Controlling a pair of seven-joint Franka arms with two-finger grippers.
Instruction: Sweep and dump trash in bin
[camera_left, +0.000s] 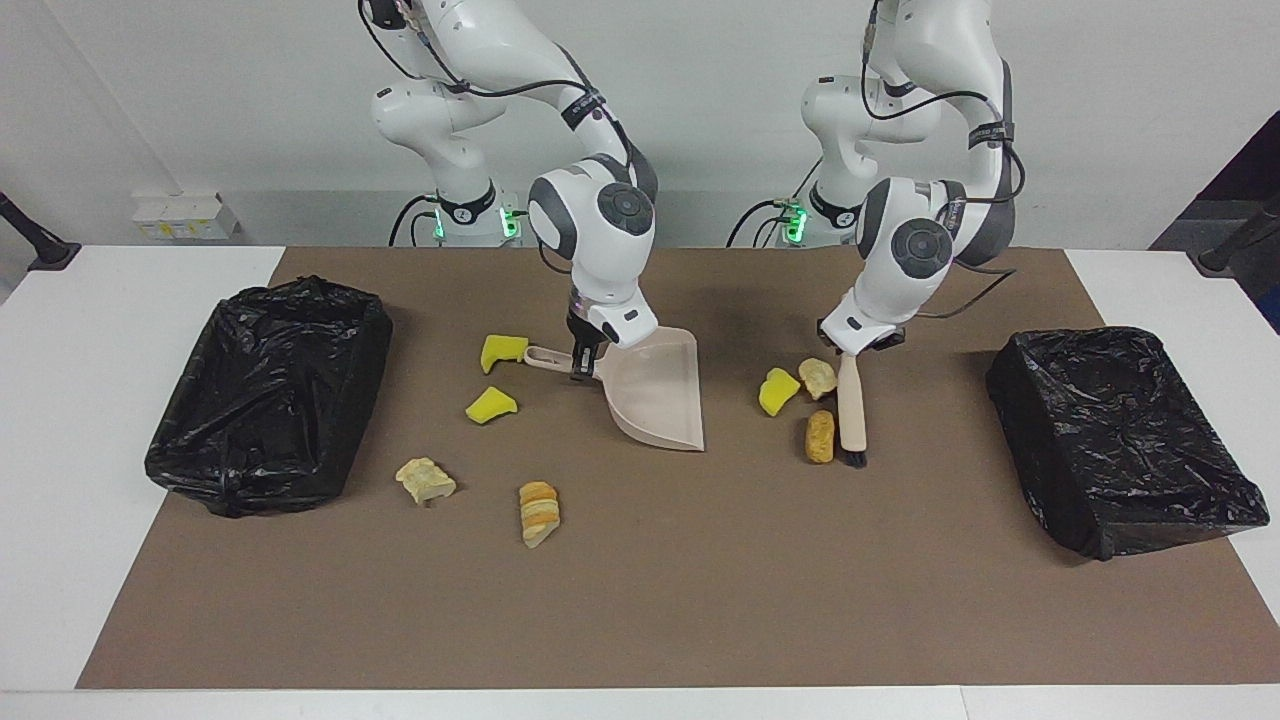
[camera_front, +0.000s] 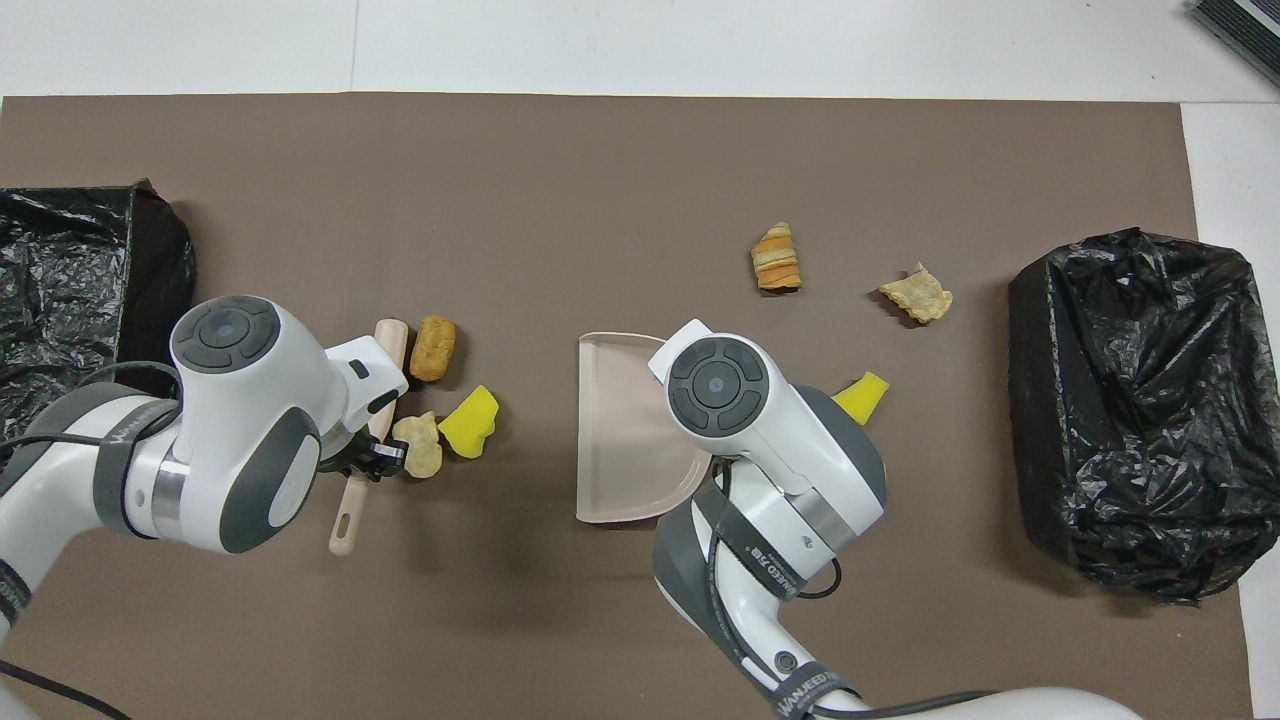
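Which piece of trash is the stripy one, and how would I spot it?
Start at the beige dustpan in the middle of the brown mat. Farther from the robots than the dustpan, toward the right arm's end, lie two bread-like scraps. The stripy scrap has orange and cream layers; its neighbour, the pale scrap, is plain tan.

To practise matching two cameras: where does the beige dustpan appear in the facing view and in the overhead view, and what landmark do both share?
Facing view: dustpan lies near the middle, under the right gripper.
Overhead view: dustpan near the middle, partly covered by the right arm.
Shared landmark: the striped orange scrap, farther from the robots than the pan.
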